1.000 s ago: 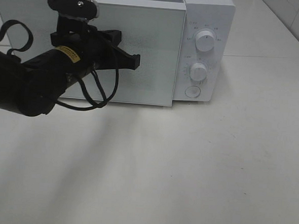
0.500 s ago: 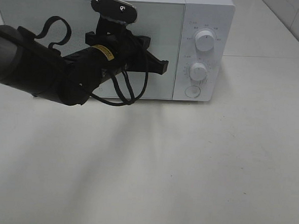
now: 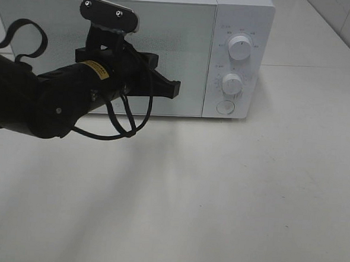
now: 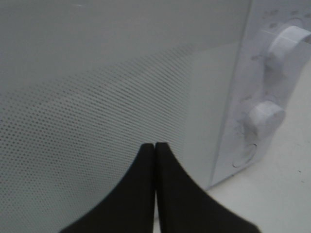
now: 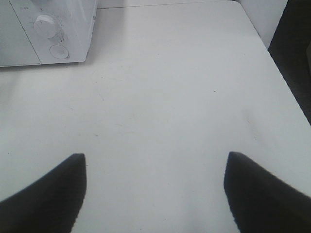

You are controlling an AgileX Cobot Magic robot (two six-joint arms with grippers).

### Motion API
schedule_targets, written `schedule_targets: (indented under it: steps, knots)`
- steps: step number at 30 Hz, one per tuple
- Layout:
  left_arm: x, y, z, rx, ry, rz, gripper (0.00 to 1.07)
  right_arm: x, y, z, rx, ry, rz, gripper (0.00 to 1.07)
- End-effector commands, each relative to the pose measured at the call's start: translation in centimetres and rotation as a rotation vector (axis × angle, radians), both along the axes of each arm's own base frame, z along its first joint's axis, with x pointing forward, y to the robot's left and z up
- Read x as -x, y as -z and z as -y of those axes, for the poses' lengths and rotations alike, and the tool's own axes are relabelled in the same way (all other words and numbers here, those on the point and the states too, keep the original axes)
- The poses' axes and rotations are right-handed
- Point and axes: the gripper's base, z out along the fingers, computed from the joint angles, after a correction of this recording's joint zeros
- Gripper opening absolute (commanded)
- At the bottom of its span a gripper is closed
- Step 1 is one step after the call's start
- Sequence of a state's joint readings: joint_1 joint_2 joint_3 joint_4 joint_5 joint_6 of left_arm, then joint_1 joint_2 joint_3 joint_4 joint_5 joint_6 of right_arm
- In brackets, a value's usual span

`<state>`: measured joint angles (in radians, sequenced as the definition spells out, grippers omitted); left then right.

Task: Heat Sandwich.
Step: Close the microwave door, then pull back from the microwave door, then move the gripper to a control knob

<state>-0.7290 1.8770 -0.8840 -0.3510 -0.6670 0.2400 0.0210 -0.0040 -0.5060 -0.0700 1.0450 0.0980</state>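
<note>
My left claw point(image 3: 175, 90) is clenched on nothing, its tips just short of the shut microwave door point(image 3: 181, 36). The sandwich shows nowhere, so I judge it sits behind that door, straight ahead of the claw. The lower dial point(image 3: 232, 84) lies just off this claw's right side, well away from my released right claw point(image 5: 155, 156) over the worktop point(image 5: 160, 87).

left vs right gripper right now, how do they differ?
The left gripper is shut, fingers pressed together; the right gripper is open, fingers wide apart. The left gripper faces the closed microwave door from close up; the right gripper hangs over the table, away from that door. Both hold nothing.
</note>
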Motion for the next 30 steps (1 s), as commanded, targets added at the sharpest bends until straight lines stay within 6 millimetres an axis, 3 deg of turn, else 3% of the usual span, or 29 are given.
schedule_targets:
  steps: [1, 5, 8, 9, 10, 11, 12, 19, 22, 27, 28, 30]
  knots:
    - [1.6, -0.8, -0.4, -0.022, 0.032, -0.108, 0.00, 0.3, 0.1, 0.0, 0.007, 0.002, 0.029, 0.75]
    - [2.8, -1.5, -0.7, -0.068, 0.081, -0.243, 0.01, 0.3, 0.1, 0.0, 0.007, 0.002, 0.029, 0.75]
    - [4.4, -2.0, -1.1, -0.140, 0.146, -0.387, 0.37, 0.3, 0.1, 0.0, 0.007, 0.002, 0.029, 0.75]
    - [4.4, -2.0, -1.1, -0.140, 0.146, -0.387, 0.37, 0.3, 0.1, 0.0, 0.007, 0.002, 0.029, 0.75]
    - [4.7, -2.1, -1.2, -0.152, 0.157, -0.415, 0.56, 0.3, 0.1, 0.0, 0.007, 0.002, 0.029, 0.75]
    - [5.3, -2.5, -1.5, -0.173, 0.176, -0.466, 0.93, 0.3, 0.1, 0.0, 0.007, 0.002, 0.029, 0.75]
    - [5.6, -2.6, -1.6, -0.178, 0.183, -0.488, 1.02, 0.3, 0.1, 0.0, 0.007, 0.002, 0.029, 0.75]
    - [7.5, -3.8, -2.6, -0.297, 0.270, -0.570, 0.99, 0.3, 0.1, 0.0, 0.007, 0.002, 0.029, 0.75]
    - [8.5, -4.7, -4.0, -0.350, 0.257, -0.655, 0.99, 0.3, 0.1, 0.0, 0.007, 0.002, 0.029, 0.75]
    - [8.3, -5.9, -7.7, -0.339, 0.074, -0.785, 0.99, 0.3, 0.1, 0.0, 0.007, 0.002, 0.029, 0.75]
    - [8.3, -5.9, -7.7, -0.339, 0.074, -0.785, 0.99, 0.3, 0.1, 0.0, 0.007, 0.002, 0.029, 0.75]
    - [8.2, -7.1, -10.5, -0.315, -0.042, -0.838, 0.99, 0.3, 0.1, 0.0, 0.007, 0.002, 0.029, 0.75]
